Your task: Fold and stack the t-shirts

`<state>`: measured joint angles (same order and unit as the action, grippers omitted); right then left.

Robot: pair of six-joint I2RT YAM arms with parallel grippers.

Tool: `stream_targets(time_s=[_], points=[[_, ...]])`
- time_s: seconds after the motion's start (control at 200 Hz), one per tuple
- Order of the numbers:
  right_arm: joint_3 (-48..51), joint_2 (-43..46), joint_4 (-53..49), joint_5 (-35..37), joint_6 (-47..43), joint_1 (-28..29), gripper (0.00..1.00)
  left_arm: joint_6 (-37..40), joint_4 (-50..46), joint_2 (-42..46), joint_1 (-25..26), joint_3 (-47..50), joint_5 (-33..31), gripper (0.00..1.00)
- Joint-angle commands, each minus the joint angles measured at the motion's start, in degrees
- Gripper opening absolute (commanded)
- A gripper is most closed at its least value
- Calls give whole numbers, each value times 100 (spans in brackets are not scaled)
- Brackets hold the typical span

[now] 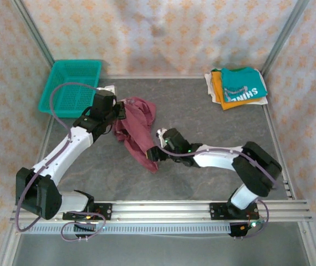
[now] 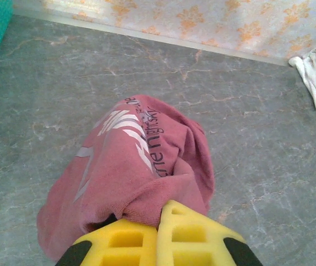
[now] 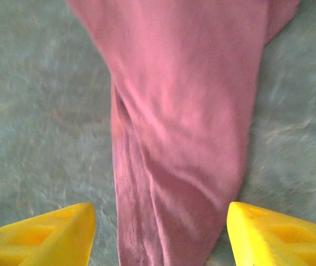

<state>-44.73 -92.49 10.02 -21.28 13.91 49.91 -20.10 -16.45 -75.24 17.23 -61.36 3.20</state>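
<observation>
Currently your left gripper is clamped on the maroon t-shirt, which is bunched on the table left of centre. Your right gripper has its jaws apart, straddling the shirt's near end. The folded t-shirts sit stacked at the far right corner.

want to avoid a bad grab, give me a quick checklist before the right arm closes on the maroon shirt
1. Left gripper grips the maroon shirt: ok, shut on a bunched fold.
2. Right gripper open, straddling the cloth: ok.
3. Which part of the shirt it straddles: cannot tell, blurred.
4. Shirt lying flat: not ok, crumpled.
5. Bare table beside it for spreading: ok.
6. Folded stack at the far right corner, out of the way: ok.
</observation>
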Motion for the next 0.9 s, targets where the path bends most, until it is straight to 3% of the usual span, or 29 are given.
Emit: stream_targets(time_s=[0.0, 0.12, 0.175, 0.33, 0.405, 0.53, 0.681, 0.896], points=[[-146, -162, -560, 67, -309, 172, 67, -66, -202, 269, -40, -201, -400, 0], [-164, -360, -794, 449, -428, 295, 69, -82, -119, 425, -71, -112, -504, 0], [-266, -512, -864, 446, -474, 304, 65, -98, -96, 479, -80, -88, -514, 0], [-624, -851, -1119, 658, -485, 325, 16, -148, -91, 660, -89, -55, -574, 0], [-677, -806, -1229, 919, -486, 322, 0, -107, -136, 788, -89, -42, -628, 0], [-643, -183, -1603, 1726, -644, 299, 0, 98, -407, 1093, -97, -102, -870, 0], [-603, 1330, -2166, 2526, -999, 130, 0, 515, -752, 1656, -124, -249, -1096, 0], [-1368, 3328, -3548, 3566, -1772, 98, 0, 1246, -1375, 2478, -133, -958, -119, 0]])
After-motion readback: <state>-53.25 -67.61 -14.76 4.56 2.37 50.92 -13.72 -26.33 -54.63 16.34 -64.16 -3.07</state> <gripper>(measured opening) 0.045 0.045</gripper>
